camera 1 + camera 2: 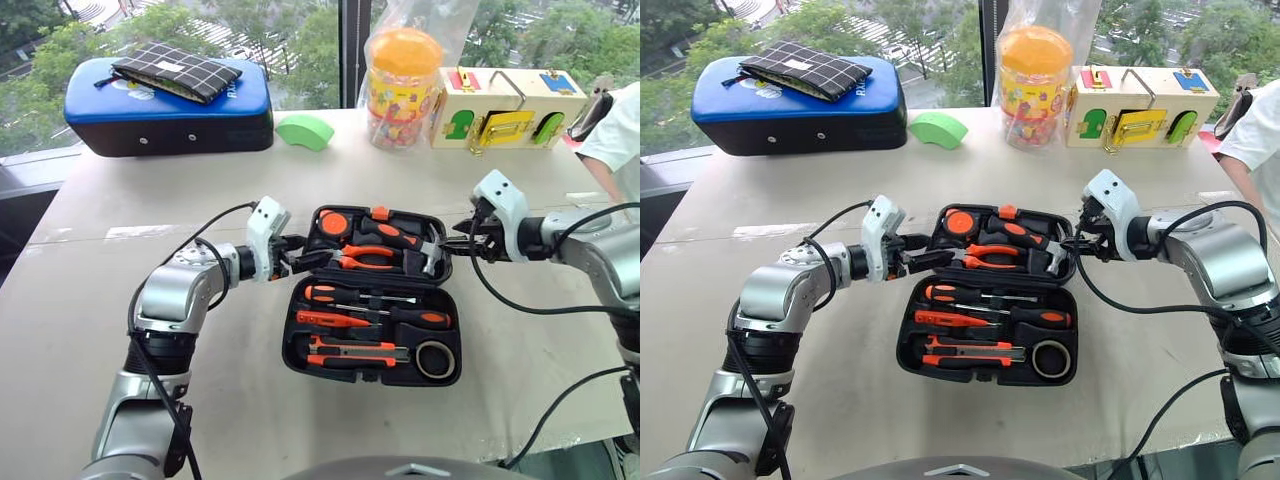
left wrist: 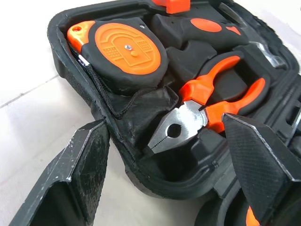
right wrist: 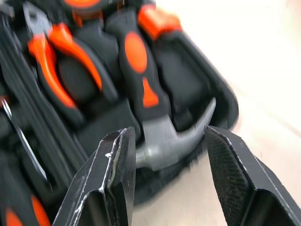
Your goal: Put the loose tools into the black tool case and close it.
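The black tool case [image 1: 291, 350] lies open mid-table, its lid half on the far side. In the near half lie the orange-and-black utility knife [image 1: 350, 354], slim screwdrivers [image 1: 350, 297] [image 1: 335, 320] and the dark tape roll [image 1: 435, 359]. The lid half holds the pliers [image 2: 207, 99], the hammer [image 3: 141, 89] and a tape measure [image 2: 124, 52]. My left gripper [image 1: 300, 262] is open at the lid half's left edge, its fingers [image 2: 84, 165] on either side of the rim by the pliers' nose. At the lid's right edge my right gripper [image 1: 452, 245] is open, close to the hammer head.
At the back of the table stand a blue-topped padded case [image 1: 170, 110] with a chequered pouch [image 1: 175, 70] on it, a green block [image 1: 305, 130], an orange-lidded jar [image 1: 402, 90] and a wooden latch box [image 1: 505, 108]. A person's sleeve [image 1: 615, 135] shows at the far right.
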You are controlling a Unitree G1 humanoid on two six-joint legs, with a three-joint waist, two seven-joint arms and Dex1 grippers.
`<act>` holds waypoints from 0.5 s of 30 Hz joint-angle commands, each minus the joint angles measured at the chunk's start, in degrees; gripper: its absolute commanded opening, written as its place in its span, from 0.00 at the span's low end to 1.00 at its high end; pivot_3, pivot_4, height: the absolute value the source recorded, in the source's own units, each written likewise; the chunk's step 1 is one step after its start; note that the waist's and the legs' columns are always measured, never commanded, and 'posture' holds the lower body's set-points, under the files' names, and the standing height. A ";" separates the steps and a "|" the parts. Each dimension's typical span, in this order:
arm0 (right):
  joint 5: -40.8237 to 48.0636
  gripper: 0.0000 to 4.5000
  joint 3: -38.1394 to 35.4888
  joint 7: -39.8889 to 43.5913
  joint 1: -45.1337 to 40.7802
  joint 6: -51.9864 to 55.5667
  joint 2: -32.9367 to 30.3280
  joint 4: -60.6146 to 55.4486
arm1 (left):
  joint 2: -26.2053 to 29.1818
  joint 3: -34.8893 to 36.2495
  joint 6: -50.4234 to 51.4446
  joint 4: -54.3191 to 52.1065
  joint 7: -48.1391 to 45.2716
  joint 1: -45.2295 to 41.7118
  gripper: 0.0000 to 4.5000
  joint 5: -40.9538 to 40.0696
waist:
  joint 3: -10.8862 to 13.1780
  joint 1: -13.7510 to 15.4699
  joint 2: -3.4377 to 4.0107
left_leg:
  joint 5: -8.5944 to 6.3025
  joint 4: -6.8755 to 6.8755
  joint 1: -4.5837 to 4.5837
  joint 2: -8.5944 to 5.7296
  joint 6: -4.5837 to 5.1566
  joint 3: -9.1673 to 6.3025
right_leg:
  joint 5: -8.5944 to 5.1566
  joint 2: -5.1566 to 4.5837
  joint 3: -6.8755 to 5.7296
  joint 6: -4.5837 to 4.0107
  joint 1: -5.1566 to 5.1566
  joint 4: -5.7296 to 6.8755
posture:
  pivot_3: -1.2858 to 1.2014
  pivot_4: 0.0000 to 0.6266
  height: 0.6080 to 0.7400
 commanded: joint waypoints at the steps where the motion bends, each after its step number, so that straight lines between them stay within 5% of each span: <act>1: 3.82 0.38 -4.12 0.23 -5.35 -0.55 3.61 0.84 | -0.64 5.51 -5.37 -0.90 0.13 -5.17 0.76 -3.39 | 0.05 -0.21 -0.02 | 0.00 0.00 0.03 0.04 -0.01 0.01 | 0.00 0.03 0.00 0.00 0.00 0.04 | 0.52 0.24 1.00; 3: 3.61 0.23 -2.63 -0.11 -7.28 -1.35 5.72 2.04 | -0.90 5.29 -5.16 0.56 1.46 -6.76 0.69 -2.72 | 0.06 -0.10 -0.03 | 0.02 0.00 0.02 0.06 -0.03 0.02 | 0.00 0.06 0.02 0.00 -0.01 0.11 | 0.52 0.24 1.00; 5: 2.47 0.03 -0.92 -0.71 -9.02 -2.61 7.74 3.90 | -0.92 4.42 -4.89 0.78 1.48 -7.38 0.49 -2.64 | 0.00 0.04 -0.04 | 0.02 0.01 0.06 0.06 -0.04 -0.01 | 0.00 0.06 -0.02 0.00 0.00 0.12 | 0.52 0.24 1.00; 10: 1.56 0.00 1.25 -0.81 -10.85 -4.65 10.33 6.25 | -0.35 2.50 -4.34 -0.46 1.31 -6.25 0.01 -2.37 | -0.01 0.12 -0.04 | 0.12 0.00 0.10 -0.04 -0.21 0.02 | 0.00 0.01 0.04 0.00 0.05 0.05 | 0.52 0.24 1.00; 15: -0.80 0.00 2.93 -1.60 -13.40 -7.83 13.23 13.03 | -0.25 0.75 -3.26 -1.44 -0.22 -5.69 0.01 -3.78 | 0.00 -0.03 -0.04 | 0.13 0.00 0.10 -0.01 -0.22 0.05 | 0.00 0.03 0.06 0.00 0.00 0.12 | 0.52 0.24 1.00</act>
